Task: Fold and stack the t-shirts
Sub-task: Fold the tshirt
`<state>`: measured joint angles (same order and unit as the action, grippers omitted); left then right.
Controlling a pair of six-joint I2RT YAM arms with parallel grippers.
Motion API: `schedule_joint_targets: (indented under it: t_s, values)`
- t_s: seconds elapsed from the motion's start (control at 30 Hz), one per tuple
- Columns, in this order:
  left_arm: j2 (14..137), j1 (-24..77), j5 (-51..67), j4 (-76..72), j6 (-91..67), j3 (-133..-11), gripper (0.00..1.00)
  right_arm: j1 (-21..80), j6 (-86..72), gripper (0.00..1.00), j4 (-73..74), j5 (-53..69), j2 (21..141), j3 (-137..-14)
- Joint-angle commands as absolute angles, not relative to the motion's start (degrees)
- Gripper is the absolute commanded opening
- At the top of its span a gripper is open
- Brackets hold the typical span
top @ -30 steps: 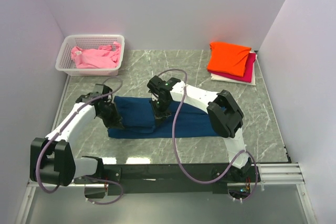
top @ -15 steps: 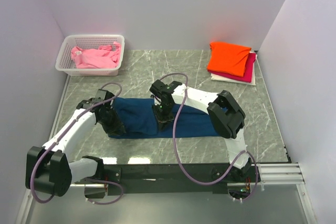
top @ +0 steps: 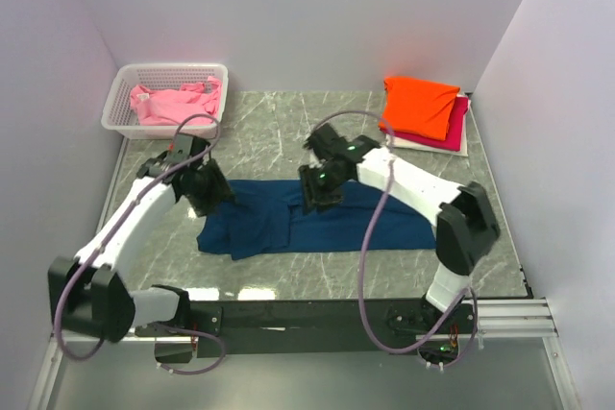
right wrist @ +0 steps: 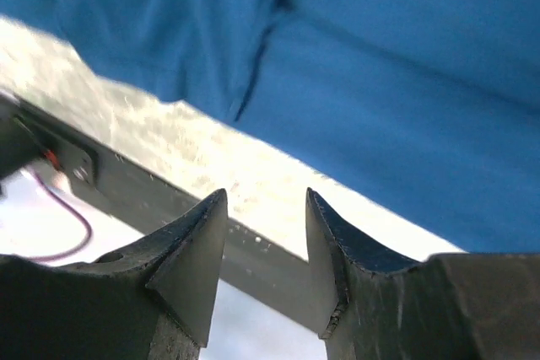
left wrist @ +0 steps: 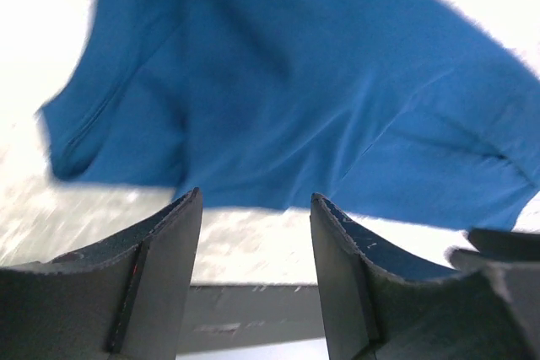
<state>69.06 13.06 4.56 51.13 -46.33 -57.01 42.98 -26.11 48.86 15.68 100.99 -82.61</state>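
- The left gripper (top: 206, 187) hangs over the far left corner of the navy t-shirt (top: 327, 229). Its fingers are apart and hold nothing. Its wrist view shows bare table (top: 259, 127) between the fingers and blue cloth just beyond them.
- The right gripper (top: 317, 191) hangs over the far edge of the navy t-shirt, near its middle. Its fingers are likewise apart and empty.
- My reading is that the arms are between grasps, about to take hold for the next fold of this garment.
- To do that well, each gripper should pinch every layer at the edge, not only the top one. The left half is bunched, so a loose layer could slip out.
- Both grippers should lift together and keep the cloth taut between them. They should then lay edge onto edge, so the fold comes out square enough to stack.
- The pink t-shirt (top: 173, 105) lies crumpled in the white basket (top: 173, 71) at the far left corner, not yet folded.
- The navy t-shirt lies on the table in the near middle, as a long band running left to right. Its left half is rumpled, with overlapping layers and creases, and its right half lies flat. No print shows on the side facing up.
- At the far right sits a neat pile. The orange t-shirt (top: 420, 106) is on top, the magenta t-shirt (top: 458, 137) is under it, and the white t-shirt (top: 423, 146) is at the bottom.
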Motion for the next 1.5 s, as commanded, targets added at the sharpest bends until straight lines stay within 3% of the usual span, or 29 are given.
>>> schedule_joint_targets:
  t_s: [0.0, 0.2, 0.53, 1.07, 1.23, 1.47]
  values:
    - [75.0, 14.1, 7.0, 43.1, -45.4, -60.9, 0.59, 36.1, -27.1, 0.49, 44.7, 12.6, 96.5, -78.3]
    - [89.0, 14.9, 13.4, 36.6, -43.6, -63.7, 0.59, 24.3, -24.4, 0.49, 39.9, 11.1, 96.9, -74.3]
    - [103.3, 14.9, 15.0, 35.9, -40.0, -67.9, 0.6, 15.9, -23.2, 0.49, 38.8, 8.3, 104.8, -75.4]
    - [107.8, 14.7, 10.5, 36.2, -36.7, -67.0, 0.6, 4.8, -27.4, 0.48, 46.1, -1.0, 95.0, -65.1]
    - [108.5, 14.4, 10.2, 36.2, -35.6, -67.8, 0.6, -1.5, -26.9, 0.48, 46.8, -1.3, 93.6, -63.8]
    - [109.0, 14.2, 11.4, 35.7, -35.6, -68.6, 0.6, -2.9, -27.0, 0.46, 47.9, -2.7, 94.8, -62.4]
